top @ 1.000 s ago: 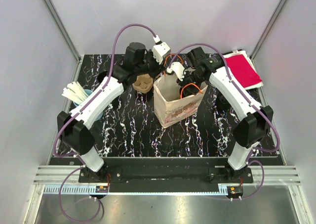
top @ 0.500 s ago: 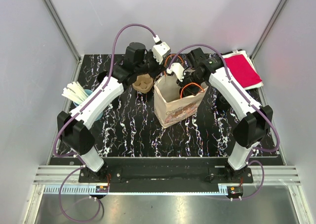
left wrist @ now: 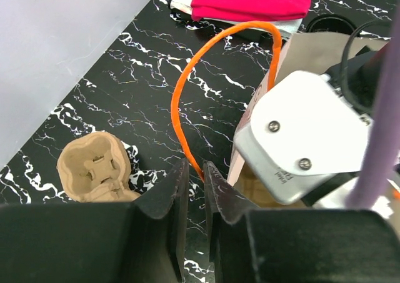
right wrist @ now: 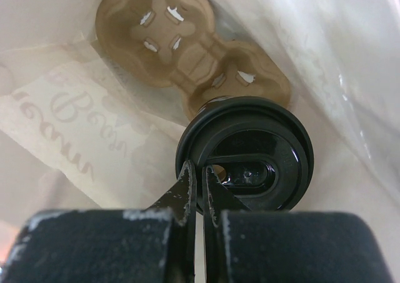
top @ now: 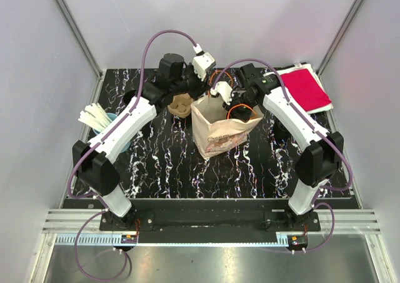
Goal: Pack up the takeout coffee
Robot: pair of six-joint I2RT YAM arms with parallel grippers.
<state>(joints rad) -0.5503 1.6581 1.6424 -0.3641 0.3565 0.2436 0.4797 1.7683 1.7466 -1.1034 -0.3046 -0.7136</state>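
A tan paper bag (top: 222, 133) with orange handles stands open mid-table. My right gripper (right wrist: 199, 170) reaches down into it, shut on the rim of the black lid of the coffee cup (right wrist: 256, 145). The cup hangs over a cardboard cup carrier (right wrist: 181, 39) lying on the bag's floor. My left gripper (left wrist: 195, 170) is at the bag's far left rim. One orange handle (left wrist: 187, 77) runs down between its nearly closed fingertips, so it is shut on that handle. The cup's body is hidden under its lid.
A second cardboard carrier (top: 180, 104) lies on the table left of the bag. A blue cup with white sticks (top: 100, 117) stands at the left edge. A red cloth on white paper (top: 306, 86) sits at the back right, with a black round lid (left wrist: 328, 24) near it.
The bag and my right gripper with the cup have shifted slightly left, and the bag's mouth has widened. The left arm has barely moved.
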